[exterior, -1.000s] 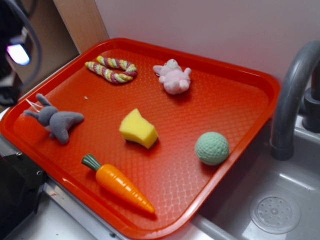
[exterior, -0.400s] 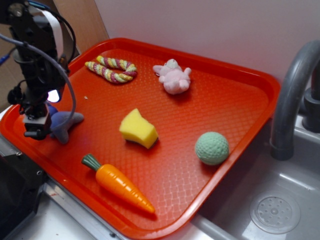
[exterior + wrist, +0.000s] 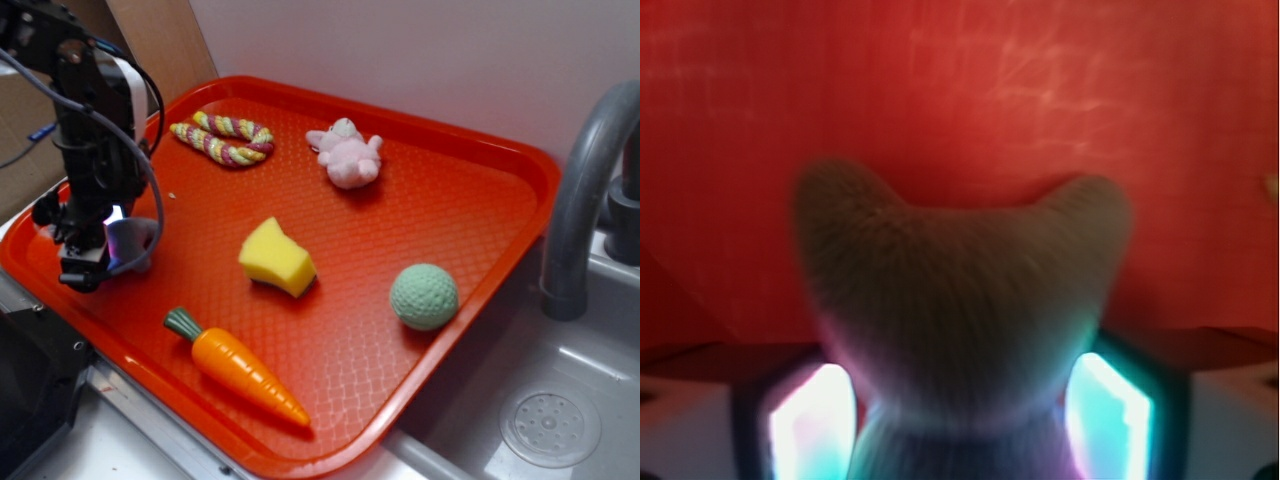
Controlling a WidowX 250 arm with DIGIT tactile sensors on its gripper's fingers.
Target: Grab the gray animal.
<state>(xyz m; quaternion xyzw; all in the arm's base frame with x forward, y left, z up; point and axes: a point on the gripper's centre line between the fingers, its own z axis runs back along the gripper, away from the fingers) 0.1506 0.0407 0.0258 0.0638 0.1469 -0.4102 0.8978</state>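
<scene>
The gray animal (image 3: 137, 240) is a small plush bunny lying at the left edge of the red tray (image 3: 450, 200). My gripper (image 3: 92, 262) is lowered straight over it and covers most of it. In the wrist view the bunny (image 3: 960, 300) fills the middle, blurred, with its two rounded limbs pointing away from me. My gripper (image 3: 960, 425) is open, with one lit finger (image 3: 810, 420) to the left of the bunny and the other to the right, close to its narrow middle.
On the tray lie a yellow sponge (image 3: 276, 257), an orange carrot (image 3: 240, 366), a green ball (image 3: 424, 296), a pink plush animal (image 3: 347, 153) and a striped rope toy (image 3: 224, 138). A gray faucet (image 3: 585, 190) and a sink (image 3: 550, 420) are at the right.
My gripper came in over the tray's left edge and has dropped lower onto the gray animal, hiding more of it. The other things have not moved.
</scene>
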